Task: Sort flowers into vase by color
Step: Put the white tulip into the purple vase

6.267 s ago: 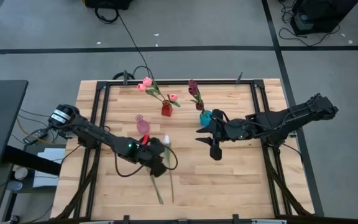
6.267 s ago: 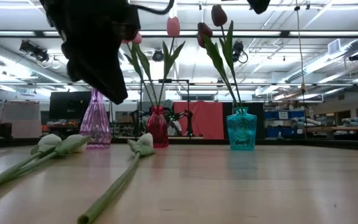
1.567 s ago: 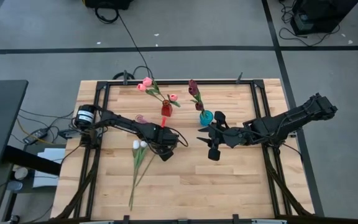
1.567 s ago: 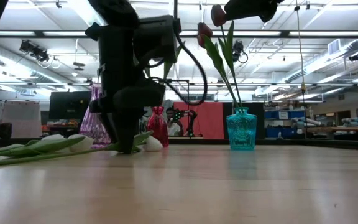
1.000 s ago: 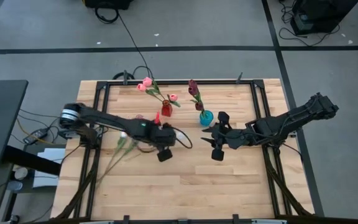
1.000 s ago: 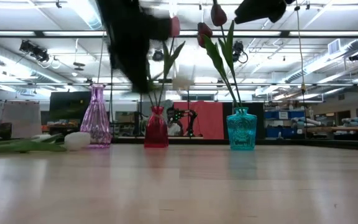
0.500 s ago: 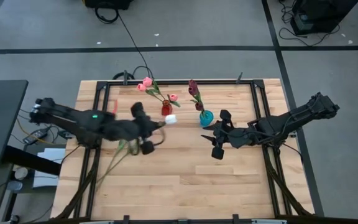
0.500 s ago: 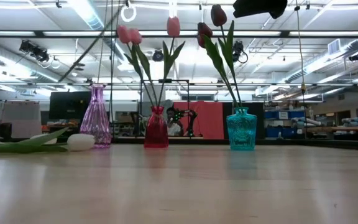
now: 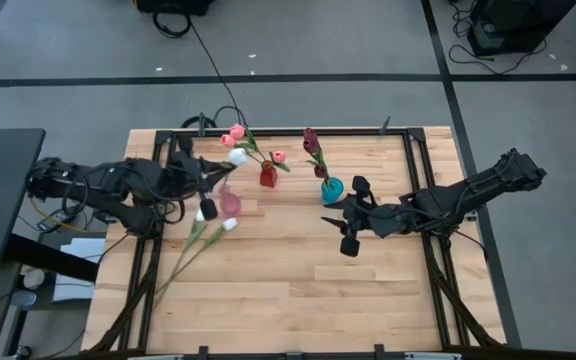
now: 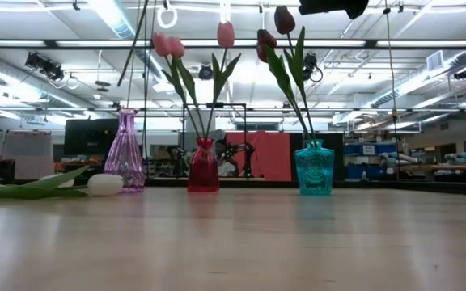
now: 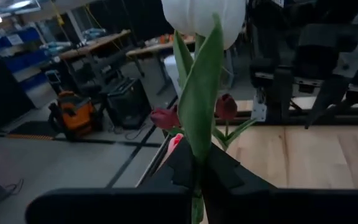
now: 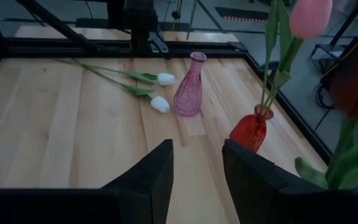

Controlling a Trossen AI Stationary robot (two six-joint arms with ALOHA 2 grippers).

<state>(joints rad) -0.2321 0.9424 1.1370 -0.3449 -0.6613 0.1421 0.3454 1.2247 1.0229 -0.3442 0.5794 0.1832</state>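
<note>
Now the left gripper [image 9: 211, 176] is above the far left part of the table [image 9: 298, 290], just beside the pink vase [image 9: 230, 203]. Its fingers are closed narrow on the stem of a white tulip [image 9: 237, 156]; in the left wrist view the stem passes between the two dark fingers [image 11: 219, 171] and the white head stands up above them. Two more white tulips [image 9: 213, 222] lie flat on the wood near the pink vase, with their heads close to its base and their long stems going toward the near left corner. The red vase [image 9: 267, 177] holds the pink tulips [image 9: 233, 134], and the blue vase [image 9: 330, 188] to its right holds the maroon tulips [image 9: 311, 141]. The right gripper [image 9: 349, 216] waits just to the right of the blue vase, with its fingers set apart and nothing between them.
</note>
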